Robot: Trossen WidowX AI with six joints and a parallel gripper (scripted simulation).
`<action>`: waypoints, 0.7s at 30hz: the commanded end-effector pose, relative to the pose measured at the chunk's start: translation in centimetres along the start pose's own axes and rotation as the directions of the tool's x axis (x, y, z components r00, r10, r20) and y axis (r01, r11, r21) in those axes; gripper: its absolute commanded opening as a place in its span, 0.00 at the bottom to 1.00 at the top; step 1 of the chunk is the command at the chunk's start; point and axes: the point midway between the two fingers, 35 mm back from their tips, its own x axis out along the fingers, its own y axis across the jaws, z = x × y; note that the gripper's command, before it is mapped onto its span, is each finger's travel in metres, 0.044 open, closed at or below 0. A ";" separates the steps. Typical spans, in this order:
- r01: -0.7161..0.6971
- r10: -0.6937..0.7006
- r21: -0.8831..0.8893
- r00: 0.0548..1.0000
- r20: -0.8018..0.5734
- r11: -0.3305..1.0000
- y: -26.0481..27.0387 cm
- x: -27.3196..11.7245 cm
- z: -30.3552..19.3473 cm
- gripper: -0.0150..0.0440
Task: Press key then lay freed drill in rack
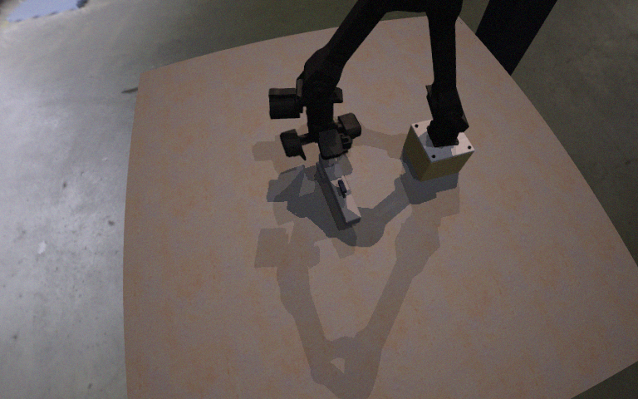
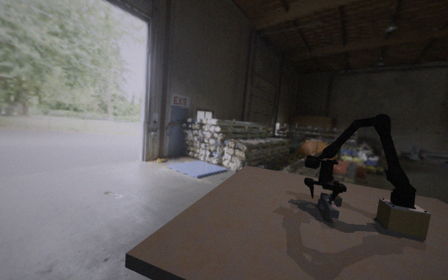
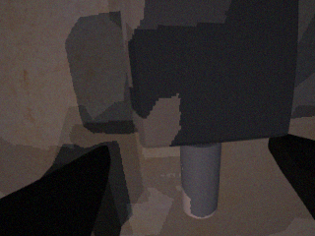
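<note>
A long grey housing (image 1: 348, 208) (image 2: 332, 213) (image 3: 217, 84) lies on the table, with a dark blue key (image 1: 342, 186) on its upper face. The key does not show in the wrist view. A pale grey cylinder, the drill's visible part (image 3: 201, 179), sticks out of the housing's end. My gripper (image 1: 326, 157) (image 2: 322, 199) (image 3: 190, 147) is open and empty, low over that end. Its fingers stand apart on either side of the drill, with no contact visible. A small grey block (image 2: 338, 200), perhaps the rack, is partly hidden beside the gripper.
The arm's yellow-sided base (image 1: 444, 166) (image 2: 402, 221) stands on the table (image 1: 211, 305) (image 2: 231, 231), to the right of the housing. The upper arm arches between base and gripper. Dark arm shadows cross the housing and tabletop.
</note>
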 end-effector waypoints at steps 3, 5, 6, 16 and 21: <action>0.000 0.000 0.000 1.000 0.000 1.000 0.0 0.0 0.0 0.87; 0.000 0.000 0.000 1.000 0.000 1.000 0.0 0.0 0.0 0.78; 0.000 0.000 0.000 1.000 0.000 1.000 0.0 0.0 0.0 0.73; 0.000 0.000 0.000 1.000 0.000 1.000 0.0 0.0 0.0 0.32; 0.000 0.000 0.000 1.000 0.000 1.000 0.0 0.0 0.0 0.26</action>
